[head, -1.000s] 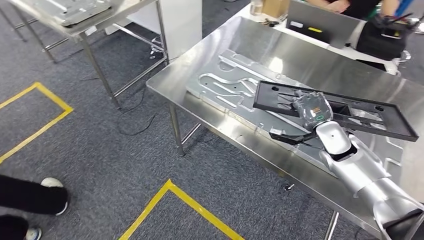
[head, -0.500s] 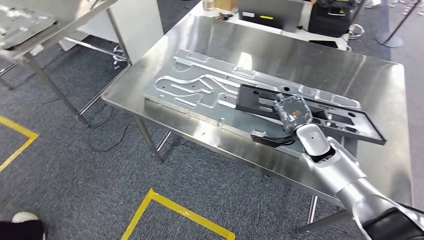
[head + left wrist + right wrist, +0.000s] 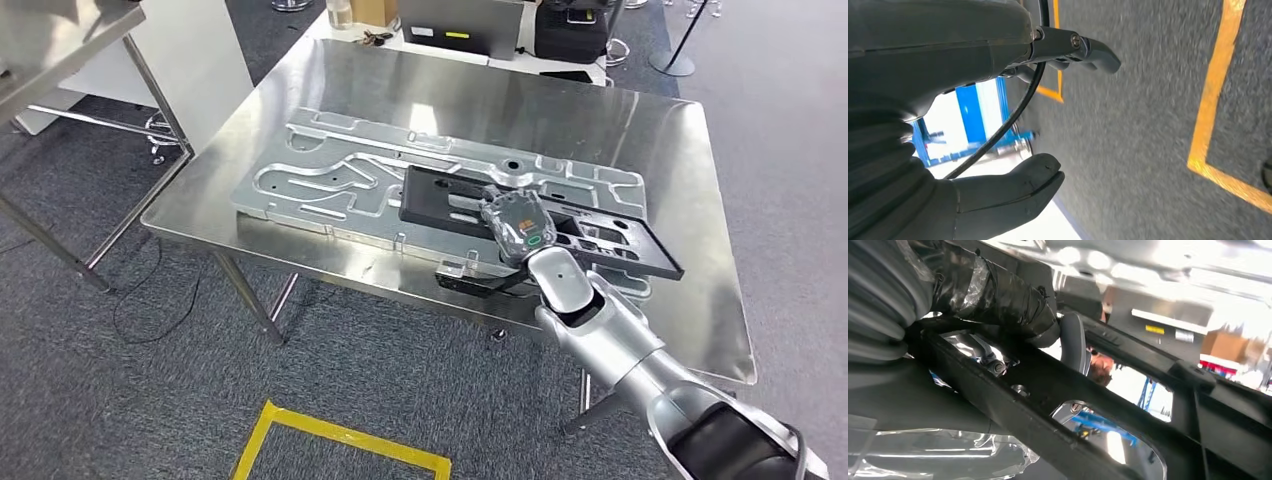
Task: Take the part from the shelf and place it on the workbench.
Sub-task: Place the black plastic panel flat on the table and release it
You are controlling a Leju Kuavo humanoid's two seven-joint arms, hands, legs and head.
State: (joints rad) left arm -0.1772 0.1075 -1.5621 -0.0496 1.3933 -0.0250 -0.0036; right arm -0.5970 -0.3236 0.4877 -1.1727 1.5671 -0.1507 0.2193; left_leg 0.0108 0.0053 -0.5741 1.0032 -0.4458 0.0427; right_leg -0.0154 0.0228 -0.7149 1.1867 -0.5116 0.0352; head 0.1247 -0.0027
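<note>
The part is a long black flat frame (image 3: 440,195) with cut-outs, held over the steel workbench (image 3: 660,150). My right hand (image 3: 515,228) grips it near its middle, over the grey moulded panel (image 3: 330,170) that lies on the bench. In the right wrist view the black frame (image 3: 1048,405) crosses the picture with my taped thumb (image 3: 998,295) lying over its edge. My left hand (image 3: 998,120) hangs over the grey carpet, fingers apart and nothing in it.
A second steel table (image 3: 60,60) stands at the far left. Yellow floor tape (image 3: 330,440) marks the carpet in front of the bench. Boxes and black cases (image 3: 470,25) sit behind the bench's far edge.
The camera has swung, so the whole scene has shifted; the workbench now sits more central. My right hand keeps its hold on the black frame over the bench.
</note>
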